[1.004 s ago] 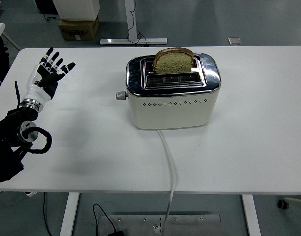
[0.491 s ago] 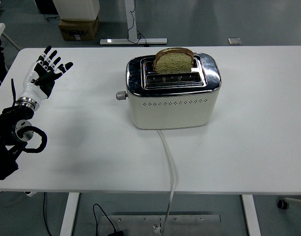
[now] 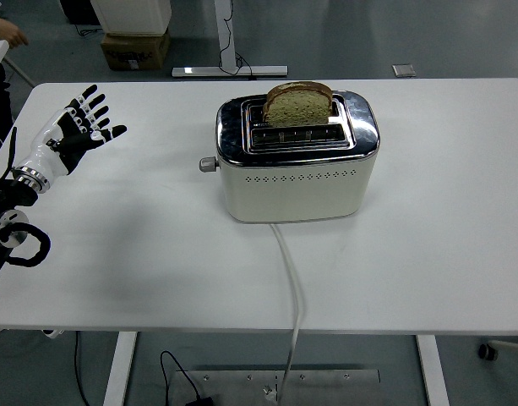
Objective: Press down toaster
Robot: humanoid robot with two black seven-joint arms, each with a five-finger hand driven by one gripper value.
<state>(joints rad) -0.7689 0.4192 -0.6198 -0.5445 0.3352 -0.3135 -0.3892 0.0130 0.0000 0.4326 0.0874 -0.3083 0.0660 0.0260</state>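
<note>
Your left hand [image 3: 73,131] has drifted back toward the left edge since a second ago, the forearm sliding out of frame with it; that is away from the toaster [image 3: 297,161], not toward it, so the press has not begun and the gap to close has grown.

Nearest you, the white cord [image 3: 291,279] runs from the toaster's front face down over the table's [image 3: 157,279] near edge; keep your reach clear of it, though it lies well off the line you need.

Further in, at the left, your hand hovers over the table with all five fingers [image 3: 94,106] spread and straight, gripping nothing; it is well apart from the toaster. Your right arm is not in view.

At mid-table stands the toaster, cream-bodied with a chrome top, broadside to you; a slice of bread [image 3: 299,103] stands high in the far slot, so the carriage looks to be up; the near slot seems empty. The lever [image 3: 208,164] juts from the toaster's left end, on the side facing your hand; it sits high, consistent with not yet pressed.

To finish, I judge you must bring the hand rightward across the bare table, set a fingertip on top of that lever, and push straight down; the knob is small, so a finger could slip off it, and a sideways shove might shift the toaster.

At the top left corner, beyond the table, a person's hand [image 3: 9,34] just shows.
</note>
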